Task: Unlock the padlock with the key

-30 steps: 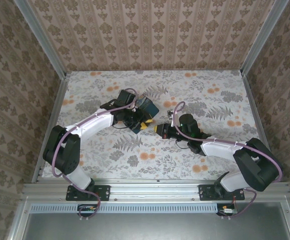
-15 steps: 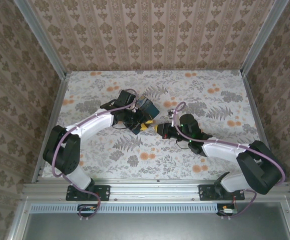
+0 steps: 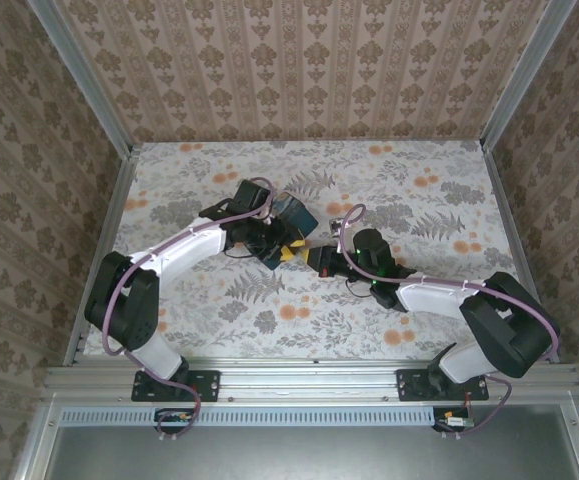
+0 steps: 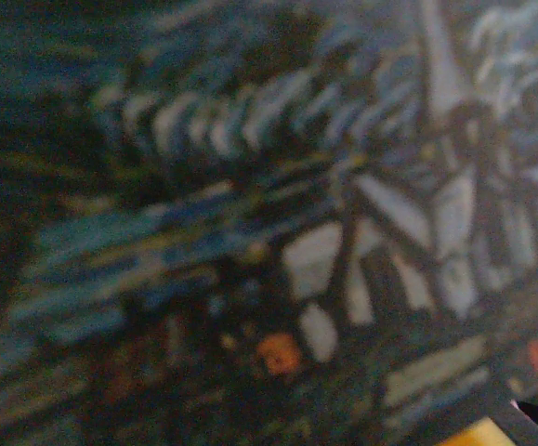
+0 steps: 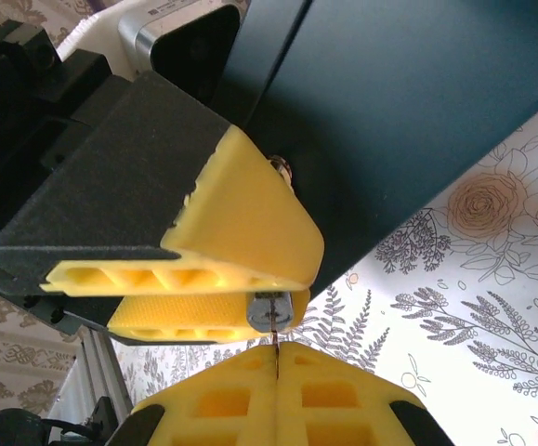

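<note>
The right gripper (image 5: 276, 364) is fully closed on the key (image 5: 275, 340); the thin blade points at the padlock (image 5: 269, 309). The left gripper (image 3: 281, 250) is clamped to a narrow gap on the padlock, beside the dark blue box (image 3: 294, 213), mid-desk (image 3: 419, 200), left of centre.

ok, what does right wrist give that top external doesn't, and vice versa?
Right wrist: close-up of the key blade pinched in the shut right end effector, its tip meeting the padlock gripped by the left end effector.
Top external: the left arm and right arm whole from their bases, the wallpapered walls; lock and key are too small to make out there.
Shared: the dark blue box, both end effectors meeting beside it, the floral table.
</note>
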You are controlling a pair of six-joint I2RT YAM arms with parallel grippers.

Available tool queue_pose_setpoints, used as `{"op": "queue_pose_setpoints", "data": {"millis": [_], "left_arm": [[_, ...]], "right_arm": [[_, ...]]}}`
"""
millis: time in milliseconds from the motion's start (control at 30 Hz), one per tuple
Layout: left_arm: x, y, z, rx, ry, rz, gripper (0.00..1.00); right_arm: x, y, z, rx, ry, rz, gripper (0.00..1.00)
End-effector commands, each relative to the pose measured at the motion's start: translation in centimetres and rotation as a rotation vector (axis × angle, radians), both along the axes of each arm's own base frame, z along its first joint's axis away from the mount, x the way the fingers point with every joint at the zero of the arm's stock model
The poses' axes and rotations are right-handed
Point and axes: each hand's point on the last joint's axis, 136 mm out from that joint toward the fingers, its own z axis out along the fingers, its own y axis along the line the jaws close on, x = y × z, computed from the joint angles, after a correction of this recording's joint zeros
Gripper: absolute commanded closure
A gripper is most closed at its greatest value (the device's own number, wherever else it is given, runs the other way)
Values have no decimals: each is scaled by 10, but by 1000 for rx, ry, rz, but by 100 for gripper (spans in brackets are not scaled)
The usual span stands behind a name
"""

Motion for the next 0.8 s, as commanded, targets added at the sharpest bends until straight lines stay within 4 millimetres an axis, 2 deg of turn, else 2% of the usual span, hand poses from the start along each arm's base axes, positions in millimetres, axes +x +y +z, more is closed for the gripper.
{"op": "queue_pose_setpoints", "data": {"millis": [0,233,300,333,433,467,500,600,700,767], "left_arm": [[-16,-15,27,-79,-33,-99,93],[-24,-40,32,-168,2,-107,95],[-19,-37,34,-181,-1,-73,95],[-16,-32,35,-173,-8,-60,94],[-6,-6,31,-111,-30,-4,95],[-3,1,29,-104,-27,13,95],[-1,9,27,-95,-20,28,95],[7,23,22,-61,-29,70,95],[7,24,23,-63,-23,70,94],[5,24,23,-64,-9,74,94]], "right_arm": [[6,10,34,71,-99,9,100],[17,23,50,113,-139,32,100],[16,24,50,122,-134,35,99],[15,23,50,117,-131,35,95],[8,10,41,40,-127,21,80],[5,4,33,-9,-120,14,76],[1,-4,36,-44,-137,10,72],[-6,-29,24,-184,-150,-4,61],[-9,-50,23,-279,-177,-12,57],[-15,-50,32,-317,-255,34,58]]}}
